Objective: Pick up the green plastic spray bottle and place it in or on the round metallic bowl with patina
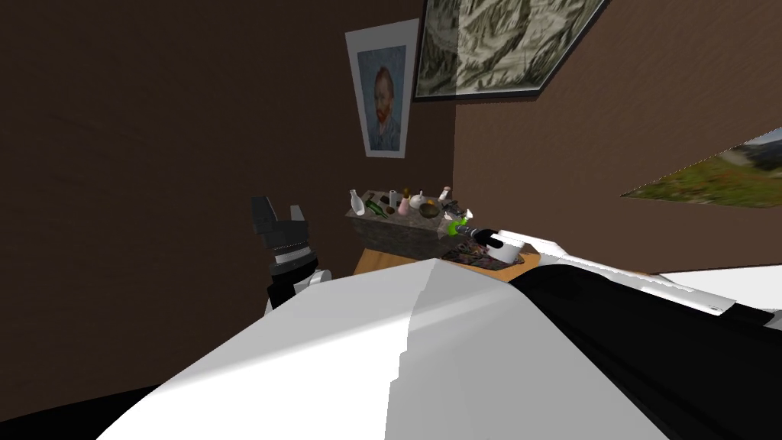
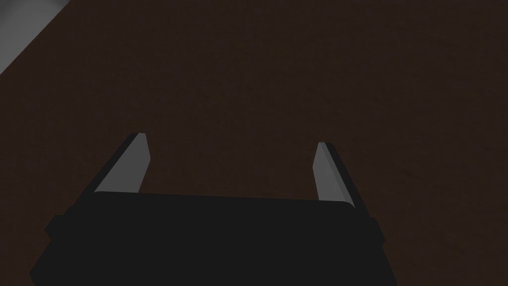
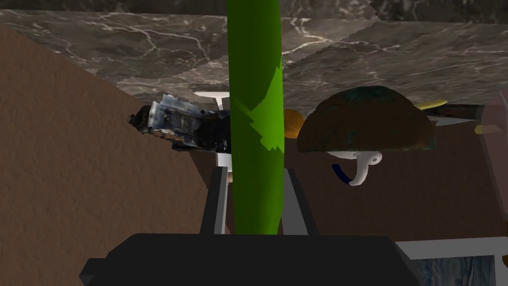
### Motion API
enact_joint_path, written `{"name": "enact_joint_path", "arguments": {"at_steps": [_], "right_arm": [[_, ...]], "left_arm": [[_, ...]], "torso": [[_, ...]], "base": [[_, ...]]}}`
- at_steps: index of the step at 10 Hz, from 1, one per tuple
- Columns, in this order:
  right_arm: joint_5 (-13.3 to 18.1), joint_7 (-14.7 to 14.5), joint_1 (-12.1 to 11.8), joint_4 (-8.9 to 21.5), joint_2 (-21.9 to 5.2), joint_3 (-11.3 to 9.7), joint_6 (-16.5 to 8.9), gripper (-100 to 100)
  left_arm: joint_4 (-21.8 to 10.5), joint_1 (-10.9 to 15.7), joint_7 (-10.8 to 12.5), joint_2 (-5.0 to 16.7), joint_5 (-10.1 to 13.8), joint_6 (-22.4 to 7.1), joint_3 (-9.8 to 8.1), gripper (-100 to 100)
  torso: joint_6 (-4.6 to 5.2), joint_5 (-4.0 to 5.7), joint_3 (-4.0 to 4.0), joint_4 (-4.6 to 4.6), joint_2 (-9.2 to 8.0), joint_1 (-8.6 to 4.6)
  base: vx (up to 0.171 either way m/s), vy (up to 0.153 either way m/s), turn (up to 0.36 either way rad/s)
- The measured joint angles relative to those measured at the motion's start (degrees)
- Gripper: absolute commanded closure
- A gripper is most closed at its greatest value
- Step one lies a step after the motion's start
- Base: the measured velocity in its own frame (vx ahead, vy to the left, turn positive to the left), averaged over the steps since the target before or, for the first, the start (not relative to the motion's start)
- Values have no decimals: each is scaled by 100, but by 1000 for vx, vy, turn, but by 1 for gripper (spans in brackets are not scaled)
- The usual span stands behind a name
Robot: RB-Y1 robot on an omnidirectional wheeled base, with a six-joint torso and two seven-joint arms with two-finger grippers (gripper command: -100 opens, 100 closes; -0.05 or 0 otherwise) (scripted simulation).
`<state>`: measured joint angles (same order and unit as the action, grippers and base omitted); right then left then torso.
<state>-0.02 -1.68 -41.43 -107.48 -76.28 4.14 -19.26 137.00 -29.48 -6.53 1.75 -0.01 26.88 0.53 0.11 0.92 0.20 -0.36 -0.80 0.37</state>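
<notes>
Two grippers: right gripper (image 3: 255, 171) clamps green bottle (image 3: 255, 74) near bowl (image 3: 367, 121); left gripper (image 2: 230, 144) spread.

Spray bottle (image 3: 255, 99): smooth, matt green. Bowl (image 3: 367, 124): dull brown w/ green patina, rough. Countertop (image 3: 124, 49): veined grey marble look.

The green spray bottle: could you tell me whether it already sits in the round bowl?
No, the green spray bottle is pressed between the right gripper's fingers, apart from the bowl.
</notes>
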Motion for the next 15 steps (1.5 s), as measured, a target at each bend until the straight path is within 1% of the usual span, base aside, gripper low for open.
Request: {"name": "enact_joint_path", "arguments": {"at_steps": [2, 4, 7, 8, 9, 10, 12, 13, 14, 15], "right_arm": [[2, 19, 13, -55, 100, -59, -29, 100], [18, 34, 81, -47, 202, -133, -40, 100], [67, 73, 111, -104, 366, -168, -74, 100], [94, 88, 144, -97, 415, -170, -88, 100], [154, 87, 247, -5, 436, -121, -86, 100], [195, 80, 304, 7, 424, -41, -123, 100], [241, 50, 448, 109, 344, 103, -141, 100], [215, 48, 481, 139, 248, 192, -153, 100], [247, 41, 416, 155, 226, 345, -114, 100], [251, 20, 498, 272, 144, 437, -60, 100]], "left_arm": [[0, 0, 0, 0, 0, 0, 0, 0], [0, 0, 0, 0, 0, 0, 0, 0], [0, 0, 0, 0, 0, 0, 0, 0], [0, 0, 0, 0, 0, 0, 0, 0], [0, -1, 0, 0, 0, 0, 0, 0], [0, -3, 0, 0, 0, 0, 0, 0], [1, -4, 0, 1, 0, 1, -1, 0], [1, -4, 0, 1, 0, 1, -2, 0], [1, -5, 0, 2, 0, 1, -2, 0], [1, -5, 0, 2, 0, 1, -2, 0]], "torso": [[2, 13, -2, -3, 2, -21], [0, 16, -4, -4, 4, -13], [2, 16, 8, 2, -15, -12], [-1, 13, 5, 2, -6, -9], [-5, 6, -12, 0, 29, -4], [-10, 3, -35, -8, 68, -1], [-16, 7, -76, -23, 138, -41], [-19, 8, -81, -25, 146, -47], [-15, 9, -84, -27, 152, -55], [-18, 5, -97, -29, 178, -60]], "base": [[-137, 73, 84], [-147, 110, 86], [-176, 125, 101], [-44, 149, 46], [65, 142, -18], [171, 76, -66], [201, 28, -49], [217, 8, -50], [290, -5, -110], [277, 9, -83]]}}
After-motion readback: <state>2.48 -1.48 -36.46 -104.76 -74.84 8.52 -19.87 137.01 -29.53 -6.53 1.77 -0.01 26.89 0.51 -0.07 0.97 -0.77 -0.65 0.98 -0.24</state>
